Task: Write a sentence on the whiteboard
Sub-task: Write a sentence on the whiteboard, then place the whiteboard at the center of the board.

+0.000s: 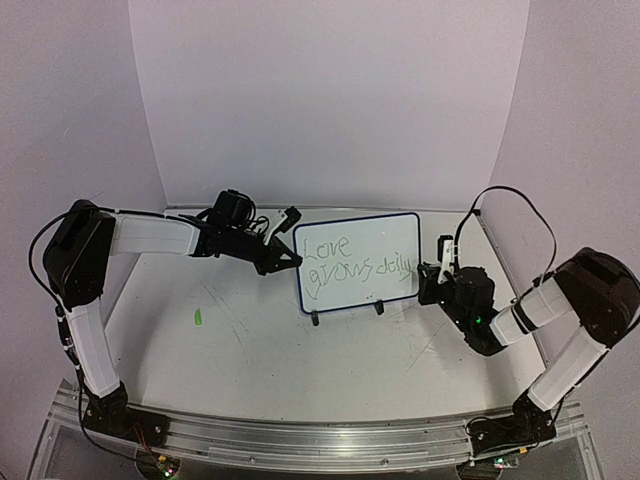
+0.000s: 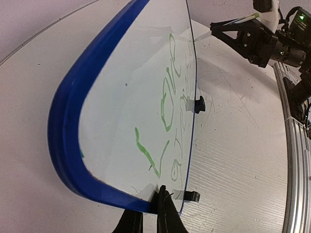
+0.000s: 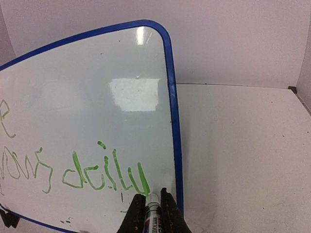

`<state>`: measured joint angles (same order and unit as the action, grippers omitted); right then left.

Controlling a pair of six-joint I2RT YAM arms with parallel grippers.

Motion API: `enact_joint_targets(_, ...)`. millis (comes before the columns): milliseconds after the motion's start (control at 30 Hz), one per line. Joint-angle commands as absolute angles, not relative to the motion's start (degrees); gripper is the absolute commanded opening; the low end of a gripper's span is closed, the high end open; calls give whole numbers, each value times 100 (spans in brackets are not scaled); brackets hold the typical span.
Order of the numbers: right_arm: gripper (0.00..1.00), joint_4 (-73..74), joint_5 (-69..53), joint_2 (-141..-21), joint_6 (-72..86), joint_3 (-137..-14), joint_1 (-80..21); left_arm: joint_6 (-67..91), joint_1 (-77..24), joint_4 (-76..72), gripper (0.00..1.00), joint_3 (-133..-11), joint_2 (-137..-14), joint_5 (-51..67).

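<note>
The whiteboard (image 1: 385, 240) stands upright on two black feet at the middle back of the table. On it the sentence (image 1: 350, 262) reads "Love grows daily" in green, in two lines. My left gripper (image 1: 290, 258) is shut on the board's left edge; the left wrist view shows the blue rim (image 2: 73, 121) pinched between the jaws of this gripper (image 2: 154, 204). My right gripper (image 1: 437, 275) is at the board's lower right, shut on a marker (image 3: 153, 213). The marker's tip sits at the tail of the last letter of "daily" (image 3: 97, 172).
A small green mark (image 1: 198, 317) lies on the tabletop at the left. Lilac walls close in the back and both sides. An aluminium rail (image 1: 320, 430) runs along the near edge. A black cable (image 1: 520, 200) loops above the right arm.
</note>
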<state>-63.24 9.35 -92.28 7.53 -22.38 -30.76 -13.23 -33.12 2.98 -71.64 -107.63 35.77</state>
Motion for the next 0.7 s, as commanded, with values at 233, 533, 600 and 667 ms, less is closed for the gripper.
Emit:
enact_joint_targets(233,0,-3930,907,-6133,706,-1810,-3050,-1988,-3187,1300,8,-6947,-11174,2244)
enact_joint_targets(533,0,-3230,976,-5474,488,-1969,-3050,-1957,-3092,1298,28,-7031,-11028,2400)
enact_joint_targets(600,0,-3132,1019,-5311,455,-1955,-3050,-1959,-3093,1299,29,-7047,-10965,2384)
enact_joint_targets(667,0,-3041,1055,-5156,440,-1924,-3051,-1951,-3093,1299,29,-7049,-10901,2387)
